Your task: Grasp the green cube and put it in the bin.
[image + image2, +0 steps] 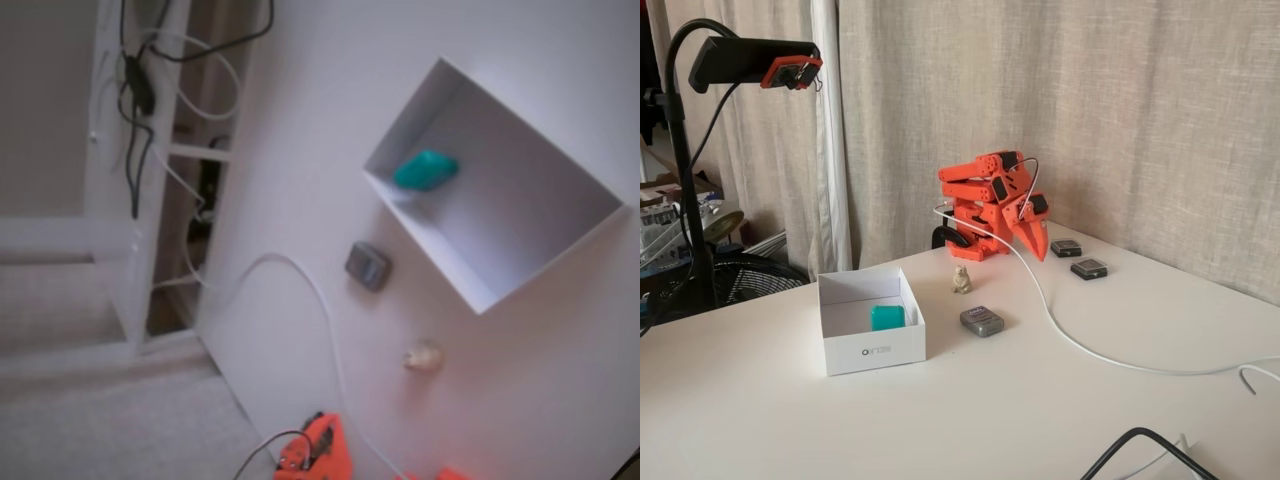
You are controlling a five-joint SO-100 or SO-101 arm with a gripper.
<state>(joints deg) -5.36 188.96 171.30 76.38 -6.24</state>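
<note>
The green cube (425, 170) (887, 317) lies inside the bin (540, 272) (875, 350), a white open-top box, close to one wall and with nothing holding it. The orange arm (985, 195) sits folded at the back of the table, well away from the bin. Its gripper (1042, 252) points down at the tabletop with its fingers together and nothing between them. In the fixed view from above, only orange parts of the arm (318, 450) show at the bottom edge.
A dark grey block (367, 266) (982, 321) and a small beige lump (422, 357) (961, 280) lie between bin and arm. A white cable (325, 320) (1080, 345) runs across the table. Two small dark devices (1078, 258) sit beside the gripper. A camera stand (685, 180) rises at the left.
</note>
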